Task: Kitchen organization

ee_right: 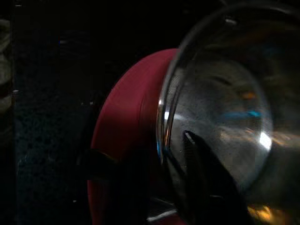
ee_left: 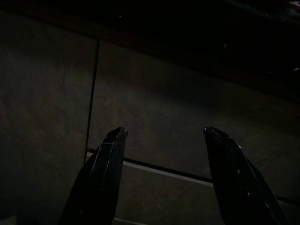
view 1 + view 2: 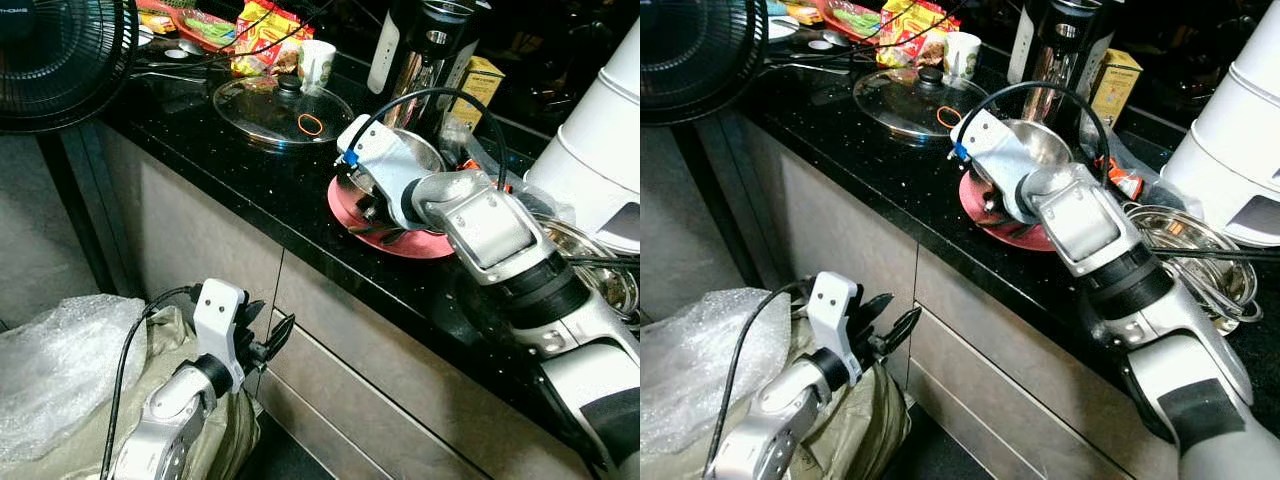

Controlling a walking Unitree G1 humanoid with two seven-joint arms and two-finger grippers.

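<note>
**Right tool at the steel bowl on the red plate, near the counter's front edge**

Our right tool (image 1: 154, 187) had reached across the counter (image 3: 250, 190) to the steel bowl (image 3: 1035, 145), which sat tilted on the red plate (image 3: 395, 243). In the right wrist view one black finger (image 1: 206, 178) lay inside the bowl and the other sat outside, against the plate, so the fingers straddled the rim. Whether they had pinched down on the rim we could not tell. We judged a rim hold sensible here, since the bowl's smooth curved wall offers no other purchase.

The plate lay close to the counter's front edge, so a pull toward us risked sliding it off; a lift straight up looked safer. Room to the sides was tight. A stack of steel vessels (image 3: 1185, 245) crowded the robot's right of the plate, with a large white appliance (image 3: 600, 150) behind them. A dark coffee maker (image 3: 1060, 45) stood just behind the bowl. To the robot's left lay a glass lid (image 3: 275, 110) bearing an orange ring (image 3: 311, 124), with bare counter between lid and plate.

Our left tool (image 3: 265, 335) hung idle below the counter, fingers (image 2: 101, 173) apart, facing the cabinet fronts (image 2: 154, 117), above a bag (image 3: 60, 365) on the floor.
</note>
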